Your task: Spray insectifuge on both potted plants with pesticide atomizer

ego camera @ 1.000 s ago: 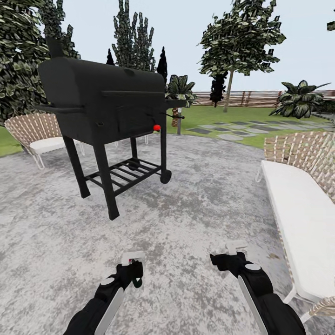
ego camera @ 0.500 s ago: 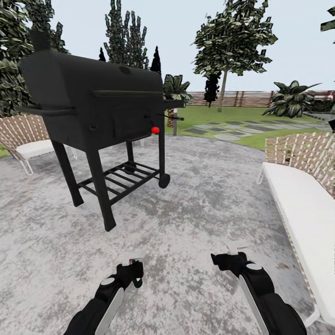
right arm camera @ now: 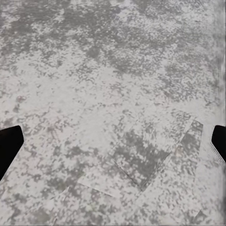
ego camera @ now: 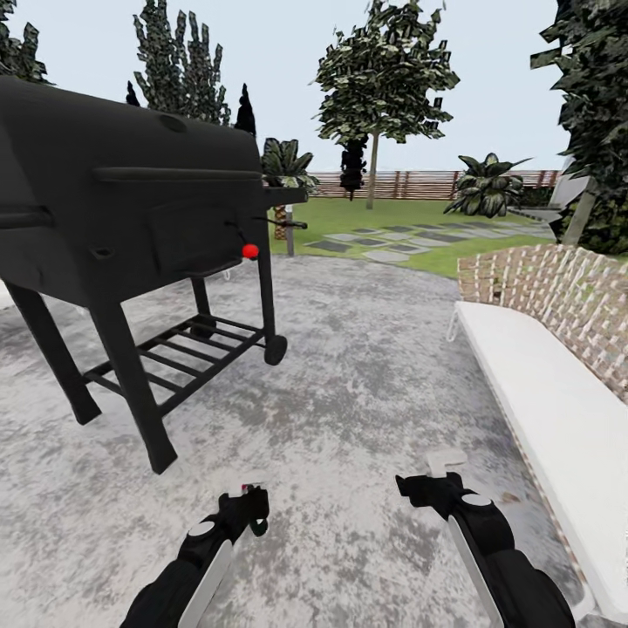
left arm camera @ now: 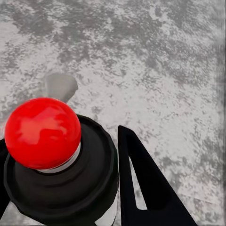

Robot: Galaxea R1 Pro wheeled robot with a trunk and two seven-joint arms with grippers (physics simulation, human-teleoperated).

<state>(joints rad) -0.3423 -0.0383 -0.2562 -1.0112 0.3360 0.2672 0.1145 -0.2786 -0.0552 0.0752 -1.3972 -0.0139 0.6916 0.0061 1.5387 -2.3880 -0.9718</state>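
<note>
My left gripper [ego camera: 249, 508] hangs low over the mottled grey patio [ego camera: 349, 375] of the garden, shut on the pesticide atomizer [left arm camera: 44, 134]. In the left wrist view its red dot and dark body sit between the two black fingers [left arm camera: 141, 188]. In the head view the atomizer [ego camera: 253, 490] shows as a small tip above the gripper. My right gripper [ego camera: 433, 481] is beside it, open and empty, with bare paving between its fingertips [right arm camera: 9, 143]. The potted plants are out of view.
A large black barbecue grill [ego camera: 131, 209] on legs stands close at the left. A wicker sofa with a white cushion [ego camera: 541, 384] runs along the right. Beyond the patio lie green lawn [ego camera: 410, 214], stepping stones [ego camera: 384, 240], a brown fence [ego camera: 427, 183], trees and a broad-leaved shrub [ego camera: 484, 187].
The whole head view has shifted: the grill now looms larger and further left, the sofa nearer, so the camera has moved. Both arms hold the same pose.
</note>
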